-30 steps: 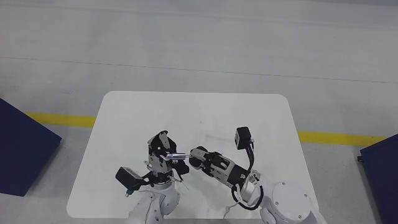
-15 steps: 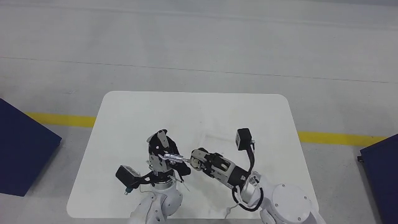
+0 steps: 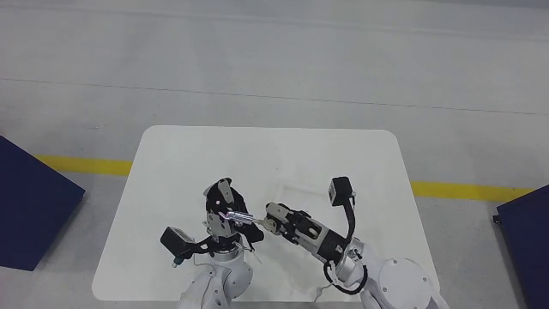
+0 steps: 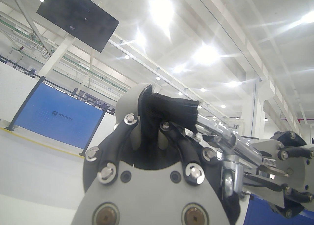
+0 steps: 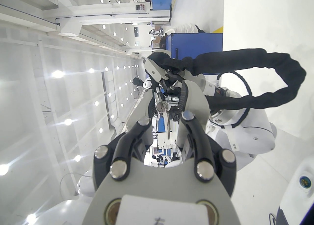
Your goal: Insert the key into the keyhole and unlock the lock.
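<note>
Above the table (image 3: 171, 163), near the middle of its near edge, the left gripper (image 3: 227, 212) is clenched around the silver lock (image 4: 229, 139). The right gripper (image 5: 169, 113) is open around the key's head, and the blade tip meets the lock's keyhole (image 5: 161, 106); how deep it sits cannot be told

Top camera: high, looks down on counter (image 3: 171, 163), far. Left wrist camera: close, tilted up at ceiling (image 4: 196, 15). Right wrist camera: close, rolled sideways. All share lock (image 3: 241, 216).
</note>
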Controlling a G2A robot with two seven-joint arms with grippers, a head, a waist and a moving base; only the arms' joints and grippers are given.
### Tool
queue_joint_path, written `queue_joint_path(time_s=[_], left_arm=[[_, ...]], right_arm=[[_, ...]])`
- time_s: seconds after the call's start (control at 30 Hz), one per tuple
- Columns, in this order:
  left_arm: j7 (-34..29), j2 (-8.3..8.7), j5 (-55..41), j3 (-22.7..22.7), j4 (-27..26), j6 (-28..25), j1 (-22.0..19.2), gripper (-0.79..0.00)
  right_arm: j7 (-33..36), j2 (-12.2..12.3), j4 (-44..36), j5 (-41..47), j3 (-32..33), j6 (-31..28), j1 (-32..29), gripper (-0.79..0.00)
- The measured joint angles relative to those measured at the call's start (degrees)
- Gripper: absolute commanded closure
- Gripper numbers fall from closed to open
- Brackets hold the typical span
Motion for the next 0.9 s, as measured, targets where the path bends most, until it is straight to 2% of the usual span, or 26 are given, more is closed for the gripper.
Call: queue_joint_path(time_s=[0.17, 0.27, 0.37, 0.53, 0.57, 0.6, 0.9], left_arm=[[-0.12, -0.03, -0.35, -0.04, -0.16, 0.04, 0.08, 0.000], [-0.18, -0.04, -0.46, -0.06, -0.25, -0.04, 0.13, 0.000], [-0.31, -0.04, -0.54, -0.10, -0.30, -0.05, 0.18, 0.000], [-0.37, -0.04, -0.48, -0.15, -0.39, -0.05, 0.24, 0.000], [-0.35, -0.03, -0.37, -0.17, -0.41, -0.03, 0.26, 0.000], [-0.31, -0.02, -0.31, -0.19, -0.41, -0.03, 0.29, 0.000], [-0.25, 0.05, 0.09, -0.34, -0.48, 0.00, 0.43, 0.000]], right_arm=[[0.81, 0.19, 0.27, 0.14, 0.55, -4.23, -1.08, -0.206], [1.70, 0.33, 0.49, 0.27, 0.94, -7.26, -1.82, -0.151], [2.93, 0.50, 0.63, 0.32, 1.27, -9.16, -2.52, -0.148], [5.32, 0.83, 0.80, -0.60, 1.51, -9.24, -2.94, -0.111], [5.77, 0.89, 0.82, -0.65, 1.49, -9.16, -2.93, -0.074], [6.08, 0.93, 0.82, -0.69, 1.48, -9.12, -2.91, 0.000], [6.85, 1.13, 0.87, 1.26, 1.29, -6.94, -2.81, 0.000]])
